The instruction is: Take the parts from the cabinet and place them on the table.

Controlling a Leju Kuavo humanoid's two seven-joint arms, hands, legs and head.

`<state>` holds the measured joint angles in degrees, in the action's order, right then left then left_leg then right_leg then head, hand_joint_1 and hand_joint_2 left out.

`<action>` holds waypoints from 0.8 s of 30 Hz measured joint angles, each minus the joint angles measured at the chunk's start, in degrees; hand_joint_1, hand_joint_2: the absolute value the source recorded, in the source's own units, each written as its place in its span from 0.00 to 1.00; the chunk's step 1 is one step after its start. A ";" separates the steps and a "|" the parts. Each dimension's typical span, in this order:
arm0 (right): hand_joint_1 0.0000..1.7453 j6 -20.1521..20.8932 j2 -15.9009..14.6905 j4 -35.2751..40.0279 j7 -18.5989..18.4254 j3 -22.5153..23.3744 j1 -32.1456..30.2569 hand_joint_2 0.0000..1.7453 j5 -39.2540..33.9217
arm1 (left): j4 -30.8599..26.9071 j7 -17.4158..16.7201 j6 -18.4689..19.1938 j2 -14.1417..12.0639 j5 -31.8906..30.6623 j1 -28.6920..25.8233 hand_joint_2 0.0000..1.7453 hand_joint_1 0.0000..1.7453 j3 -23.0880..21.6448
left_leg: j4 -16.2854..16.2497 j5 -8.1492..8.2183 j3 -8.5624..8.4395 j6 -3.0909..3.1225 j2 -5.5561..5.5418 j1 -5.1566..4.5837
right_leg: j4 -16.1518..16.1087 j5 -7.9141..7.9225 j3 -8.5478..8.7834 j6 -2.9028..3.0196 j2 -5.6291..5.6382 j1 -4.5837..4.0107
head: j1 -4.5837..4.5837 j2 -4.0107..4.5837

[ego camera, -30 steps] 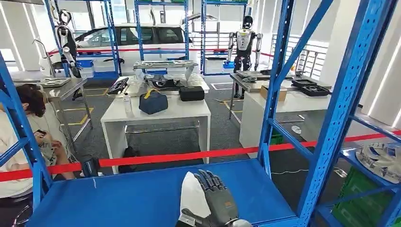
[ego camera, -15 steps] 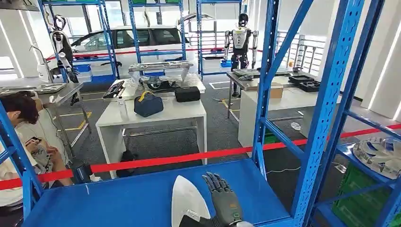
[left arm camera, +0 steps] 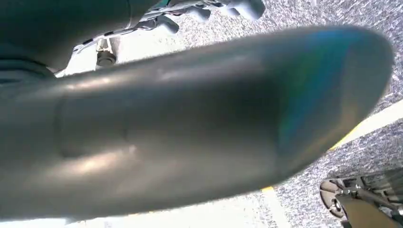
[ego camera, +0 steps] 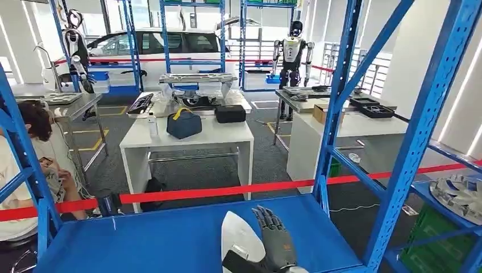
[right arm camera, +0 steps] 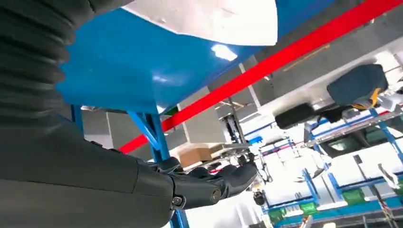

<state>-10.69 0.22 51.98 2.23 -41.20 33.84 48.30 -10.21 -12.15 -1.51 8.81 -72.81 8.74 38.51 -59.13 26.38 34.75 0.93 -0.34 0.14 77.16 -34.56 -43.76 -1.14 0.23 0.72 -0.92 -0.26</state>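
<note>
On the blue cabinet shelf (ego camera: 170,239): white part (ego camera: 239,239) in the right hand (ego camera: 275,244).
Fingers (ego camera: 267,219) extended, holding the white part; the part looks stiff, smooth, light; best gripped at its edge.

- Bright daylight floods the hall from far windows (ego camera: 34,40), which are blown out.
- Left wrist view looks blurred, perhaps too close.
- Glare spots the blue shelf (right arm camera: 142,71).
</note>
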 joint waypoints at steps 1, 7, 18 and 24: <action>0.00 -0.04 0.02 -0.11 0.00 0.13 -0.23 1.00 -0.31 | 0.02 0.00 0.00 0.00 0.00 -0.04 0.00 0.00 0.00 | 0.00 0.05 -0.06 0.07 -0.02 -0.17 | -0.59 0.98 0.13 0.31 0.00 -0.14 | -0.02 0.00; 0.00 -0.96 1.05 -0.11 0.00 2.38 -0.37 1.00 -0.63 | -0.02 0.11 0.00 0.13 0.15 0.00 0.00 0.00 0.09 | -0.09 0.41 -0.27 -0.48 0.02 -0.82 | -17.76 7.56 8.49 2.54 -0.44 -1.56 | 0.02 0.02; 0.00 -1.03 2.25 -1.60 -0.68 4.76 -0.56 0.00 0.39 | -0.02 0.13 0.02 -0.15 -0.02 -0.53 0.00 0.00 0.59 | -9.44 1.89 4.99 -4.03 0.14 0.86 | -18.86 7.21 10.65 3.00 -0.12 -0.09 | 0.26 0.00; 0.00 -0.94 2.58 -2.56 -0.50 5.66 -0.58 0.00 0.63 | -0.02 0.11 0.44 -0.20 -0.02 -0.43 0.00 0.00 0.70 | 0.47 -0.33 -0.07 -2.36 0.13 0.48 | -18.79 6.32 11.15 0.86 -0.12 -0.14 | 0.22 0.00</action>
<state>-11.63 2.80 49.42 1.73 -35.54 33.26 48.94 -10.23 -12.04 -1.07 8.61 -72.83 8.31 39.21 -58.66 26.05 34.69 -1.42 -0.21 0.63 58.37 -28.24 -32.61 -0.28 0.11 0.58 -0.70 -0.26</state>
